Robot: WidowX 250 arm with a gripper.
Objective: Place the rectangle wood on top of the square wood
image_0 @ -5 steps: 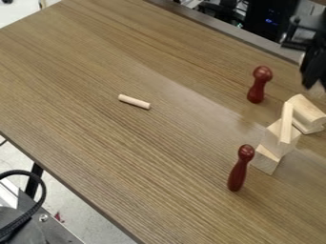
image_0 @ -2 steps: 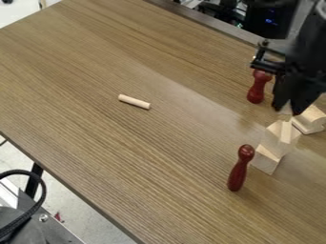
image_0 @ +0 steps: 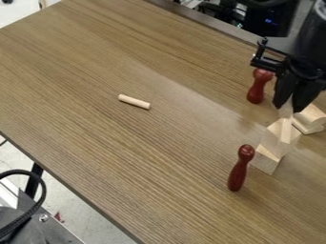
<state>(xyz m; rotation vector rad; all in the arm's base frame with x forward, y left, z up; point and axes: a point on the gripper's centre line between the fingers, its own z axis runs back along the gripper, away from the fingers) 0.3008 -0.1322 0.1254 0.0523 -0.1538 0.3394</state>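
Note:
At the right of the camera view the gripper [image_0: 288, 108] hangs pointing down, its two fingertips apart on either side of the far end of the narrow rectangle wood [image_0: 286, 129]. The rectangle wood lies lengthwise on top of a pale square block [image_0: 272, 138]. Just nearer the camera, against that block, is another pale square block [image_0: 266, 163]. I cannot tell which of the two is the square wood.
A pale arch-like block [image_0: 309, 119] lies right behind the gripper. One dark red peg [image_0: 257, 90] stands behind and left of it, another [image_0: 238, 171] nearer the camera. A small wooden rod [image_0: 134, 102] lies on the table [image_0: 127, 157] left of centre.
From the upper right edge the gripper has come left and down to the far end of the rectangle wood, with little movement lately. The blocks have stayed in place.

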